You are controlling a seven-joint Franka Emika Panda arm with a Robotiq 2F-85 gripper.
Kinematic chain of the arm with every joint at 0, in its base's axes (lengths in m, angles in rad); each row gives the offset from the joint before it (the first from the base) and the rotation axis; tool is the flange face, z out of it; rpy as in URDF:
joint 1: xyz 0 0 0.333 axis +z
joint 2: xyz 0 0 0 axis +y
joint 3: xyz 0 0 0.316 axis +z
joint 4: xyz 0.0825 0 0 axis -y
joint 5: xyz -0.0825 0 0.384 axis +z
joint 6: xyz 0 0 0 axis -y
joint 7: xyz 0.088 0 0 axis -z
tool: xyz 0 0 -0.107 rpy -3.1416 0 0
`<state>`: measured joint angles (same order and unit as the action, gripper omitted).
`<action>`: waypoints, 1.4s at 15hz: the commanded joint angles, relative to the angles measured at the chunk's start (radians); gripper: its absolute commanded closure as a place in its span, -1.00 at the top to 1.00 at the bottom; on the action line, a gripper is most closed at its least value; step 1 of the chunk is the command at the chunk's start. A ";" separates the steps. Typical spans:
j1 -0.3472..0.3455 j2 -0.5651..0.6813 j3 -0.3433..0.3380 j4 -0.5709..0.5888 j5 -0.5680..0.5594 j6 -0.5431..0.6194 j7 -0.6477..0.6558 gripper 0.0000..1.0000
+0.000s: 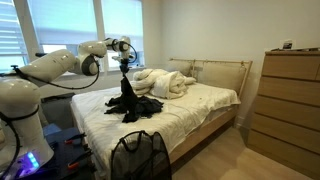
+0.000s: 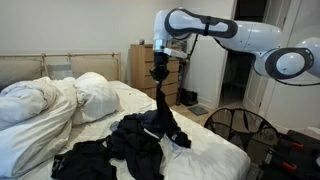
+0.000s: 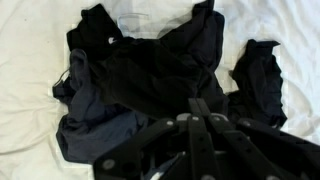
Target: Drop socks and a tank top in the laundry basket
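My gripper (image 1: 124,68) (image 2: 160,72) (image 3: 200,103) is shut on a black garment (image 1: 125,92) (image 2: 163,108) and holds it up above the bed. The garment hangs stretched from the jaws down to a heap of dark clothes (image 1: 135,106) (image 2: 130,145) (image 3: 150,80) on the white sheet. In the wrist view the fingers are pressed together over dark cloth. The black mesh laundry basket (image 1: 139,157) (image 2: 240,128) stands on the floor beside the bed, with looped handles. I cannot tell socks from the other dark pieces.
A white duvet and pillows (image 1: 165,82) (image 2: 45,100) are bunched at the head of the bed. A wooden dresser (image 1: 288,95) stands against the wall. The wooden bed frame edge (image 1: 205,130) runs beside the basket.
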<state>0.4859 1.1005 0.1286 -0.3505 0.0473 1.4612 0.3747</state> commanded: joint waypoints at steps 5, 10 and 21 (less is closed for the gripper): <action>0.030 -0.146 -0.040 -0.008 -0.014 -0.003 0.151 -1.00; 0.054 -0.231 -0.080 -0.004 -0.040 0.005 0.277 -1.00; 0.007 -0.405 -0.143 -0.029 -0.102 -0.356 0.702 -1.00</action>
<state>0.5153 0.7521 -0.0127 -0.3513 -0.0604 1.2140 0.9753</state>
